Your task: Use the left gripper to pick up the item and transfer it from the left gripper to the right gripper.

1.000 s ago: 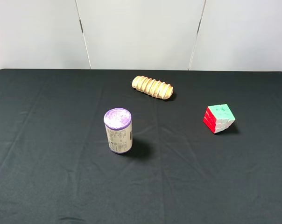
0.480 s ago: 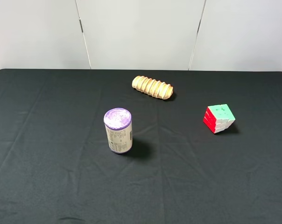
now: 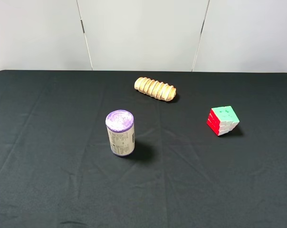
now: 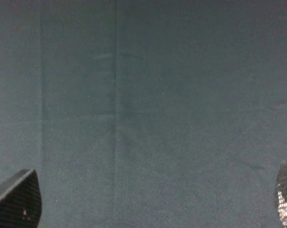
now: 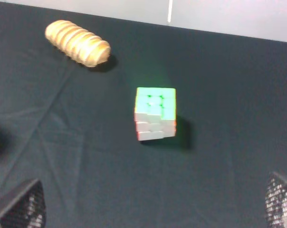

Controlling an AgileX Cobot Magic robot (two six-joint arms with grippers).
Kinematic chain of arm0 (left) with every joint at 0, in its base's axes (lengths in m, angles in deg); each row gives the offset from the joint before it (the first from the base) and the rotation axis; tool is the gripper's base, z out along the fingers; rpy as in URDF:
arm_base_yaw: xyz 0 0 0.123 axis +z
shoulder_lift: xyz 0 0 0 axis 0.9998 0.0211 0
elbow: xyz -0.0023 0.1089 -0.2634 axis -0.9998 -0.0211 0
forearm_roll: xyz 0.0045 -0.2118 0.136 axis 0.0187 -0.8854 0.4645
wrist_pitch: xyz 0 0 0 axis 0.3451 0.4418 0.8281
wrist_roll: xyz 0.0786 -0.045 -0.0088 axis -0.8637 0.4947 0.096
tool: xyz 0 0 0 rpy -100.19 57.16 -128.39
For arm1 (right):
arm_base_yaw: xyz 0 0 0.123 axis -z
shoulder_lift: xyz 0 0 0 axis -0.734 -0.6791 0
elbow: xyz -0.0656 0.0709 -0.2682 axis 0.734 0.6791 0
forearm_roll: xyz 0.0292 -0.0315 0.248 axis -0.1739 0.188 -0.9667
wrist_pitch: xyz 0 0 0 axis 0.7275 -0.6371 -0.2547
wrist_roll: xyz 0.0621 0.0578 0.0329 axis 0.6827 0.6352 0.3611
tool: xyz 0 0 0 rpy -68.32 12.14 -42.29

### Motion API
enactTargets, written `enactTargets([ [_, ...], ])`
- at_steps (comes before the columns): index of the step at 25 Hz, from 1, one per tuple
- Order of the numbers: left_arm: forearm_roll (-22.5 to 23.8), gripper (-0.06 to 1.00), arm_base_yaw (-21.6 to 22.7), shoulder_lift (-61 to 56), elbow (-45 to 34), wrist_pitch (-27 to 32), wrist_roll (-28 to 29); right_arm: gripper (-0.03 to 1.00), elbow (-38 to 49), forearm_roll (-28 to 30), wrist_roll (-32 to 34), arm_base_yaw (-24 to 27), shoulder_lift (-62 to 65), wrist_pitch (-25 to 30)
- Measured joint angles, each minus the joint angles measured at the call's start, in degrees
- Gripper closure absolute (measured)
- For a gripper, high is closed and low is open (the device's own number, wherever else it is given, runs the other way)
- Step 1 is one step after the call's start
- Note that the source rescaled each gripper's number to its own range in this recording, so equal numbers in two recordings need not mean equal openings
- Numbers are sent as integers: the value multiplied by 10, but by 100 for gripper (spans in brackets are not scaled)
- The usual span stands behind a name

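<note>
You have a black cloth (image 3: 48, 180) spread over the whole table, creased in long soft folds, with pale wall panels (image 3: 143, 33) behind its far edge. On it, left of centre in the high view, a purple-topped cylinder (image 3: 120, 133) stands upright with a printed label on its side. Beyond it toward the wall lies a ridged tan roll (image 3: 155, 89) on its side, well apart from the cylinder.

The puzzle cube (image 3: 223, 120) sits on the right part of the cloth, near nothing else (green face up, red and white faces toward the camera), untouched by either arm. Your right wrist view looks down on it (image 5: 155, 114) with the tan roll (image 5: 77, 42) farther off.

The right gripper (image 5: 155, 209) shows only as two mesh-textured fingertips (image 5: 21, 209) at the outer corners of its picture, spread wide with nothing between them. The left gripper (image 4: 150, 202) is the same: fingertips (image 4: 17, 202) far apart, holding nothing, above bare cloth (image 4: 143, 95). Neither arm appears in the high view.
</note>
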Motion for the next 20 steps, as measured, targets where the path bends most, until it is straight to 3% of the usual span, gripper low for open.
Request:
enactTargets([
  [9,0,0,0,0,0,0,0,-3,0,-2,0,141,0,0],
  [20,0,0,0,0,0,0,0,-3,0,-4,0,147,0,0],
])
